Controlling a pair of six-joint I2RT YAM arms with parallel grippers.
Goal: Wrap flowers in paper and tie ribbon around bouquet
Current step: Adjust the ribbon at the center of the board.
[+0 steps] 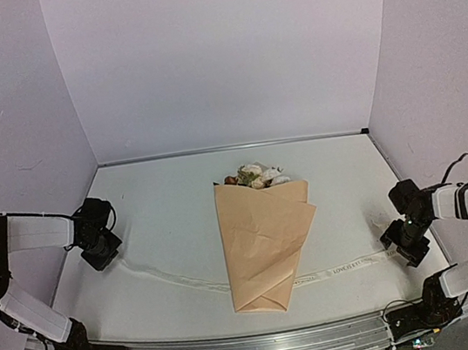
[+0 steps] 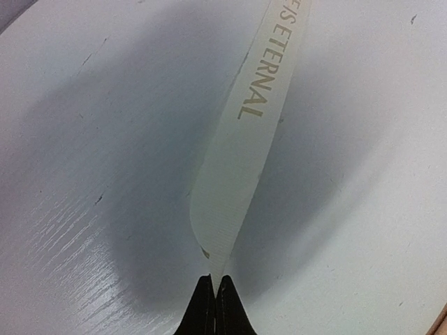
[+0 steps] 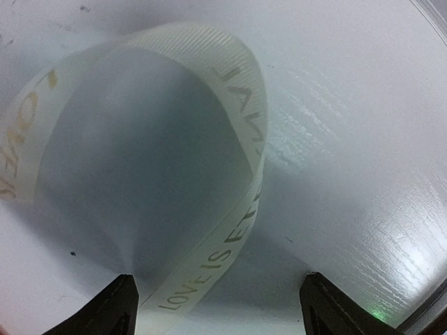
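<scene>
The bouquet lies in the middle of the table: a tan paper (image 1: 266,241) cone with its point toward me and the flowers (image 1: 254,175) showing at its far, wide end. The cream ribbon (image 1: 345,267) runs across the table and passes at the cone's narrow end. My left gripper (image 1: 104,250) is at the ribbon's left end. In the left wrist view the left gripper (image 2: 214,280) is shut on the ribbon (image 2: 234,188). My right gripper (image 1: 405,246) is at the ribbon's right end. There the right gripper (image 3: 216,307) stands open, and the looped ribbon (image 3: 241,234) passes between its fingers, close to the left fingertip (image 3: 117,307).
White walls enclose the table on three sides. The metal rail (image 1: 260,347) with both arm bases runs along the near edge. The table's right edge (image 3: 433,307) lies close to the right gripper.
</scene>
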